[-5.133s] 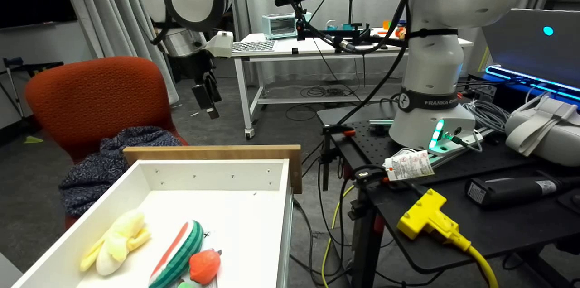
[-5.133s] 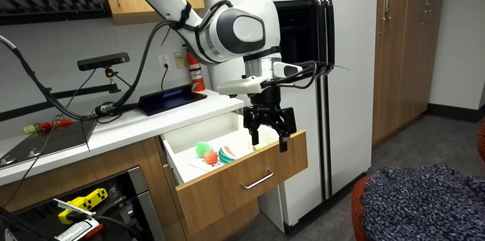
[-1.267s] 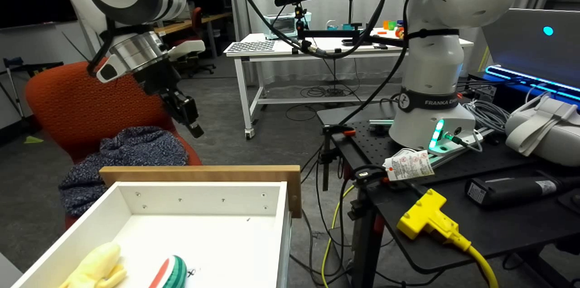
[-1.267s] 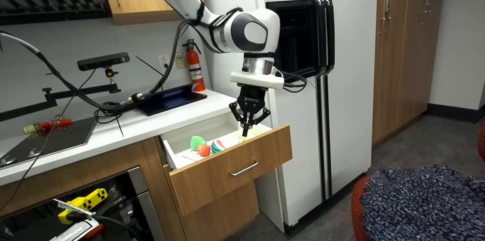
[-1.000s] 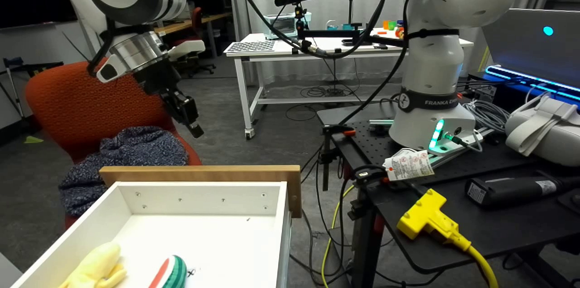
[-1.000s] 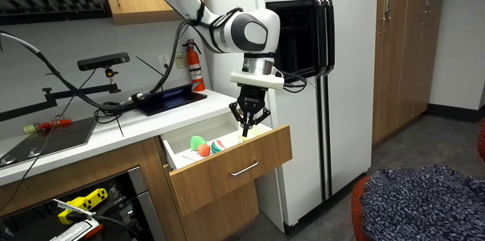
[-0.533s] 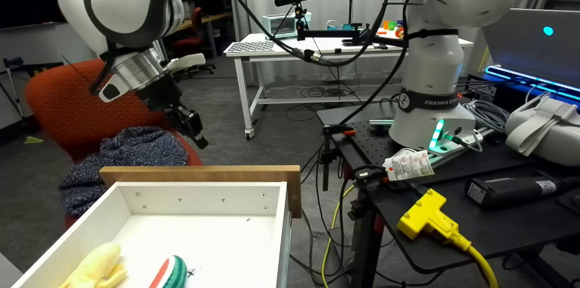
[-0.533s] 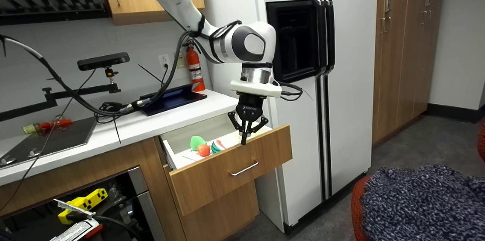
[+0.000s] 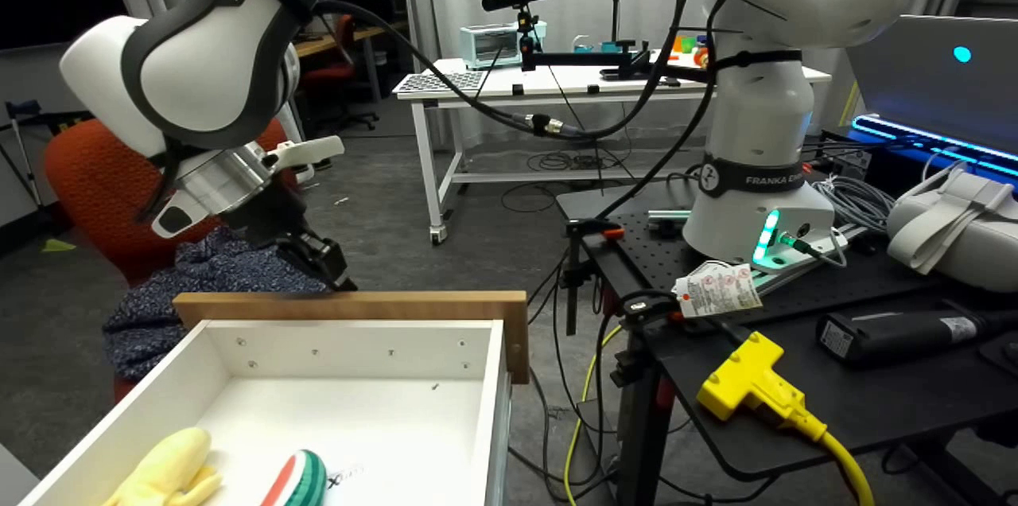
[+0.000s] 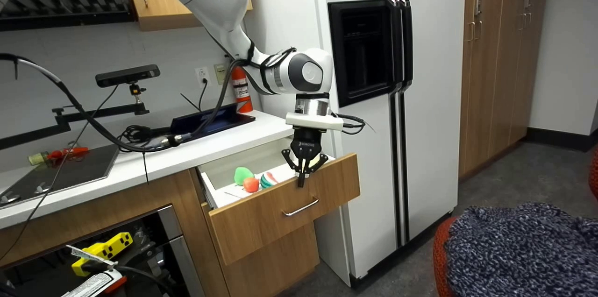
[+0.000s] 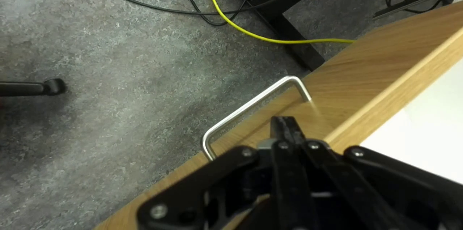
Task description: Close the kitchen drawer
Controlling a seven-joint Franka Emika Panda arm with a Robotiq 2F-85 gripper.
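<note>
The kitchen drawer [image 10: 261, 220] stands pulled out from under the counter. Its white inside and tan front rim [image 9: 429, 305] also show in an exterior view. A metal bar handle [image 11: 249, 105] is fixed to its wooden front face. My gripper [image 11: 284, 118] is shut, fingertips pressed together with nothing between them, pointing down. In an exterior view the gripper [image 10: 301, 181] hangs over the drawer front, above the handle. The tips of the gripper [image 9: 346, 285] are on the outer side of the front panel in an exterior view. Whether they touch it I cannot tell.
A yellow plush toy [image 9: 163, 470], a watermelon slice toy [image 9: 298, 480], a red toy [image 10: 251, 185] and a green one [image 10: 242, 175] lie in the drawer. A refrigerator [image 10: 364, 157] stands beside it. An orange chair [image 9: 103, 180] is out in front; cables cross the floor.
Over five seconds the gripper has gone from open to shut and the drawer has slid a little inward. In the last second the gripper has come down along the drawer front; the drawer has hardly moved.
</note>
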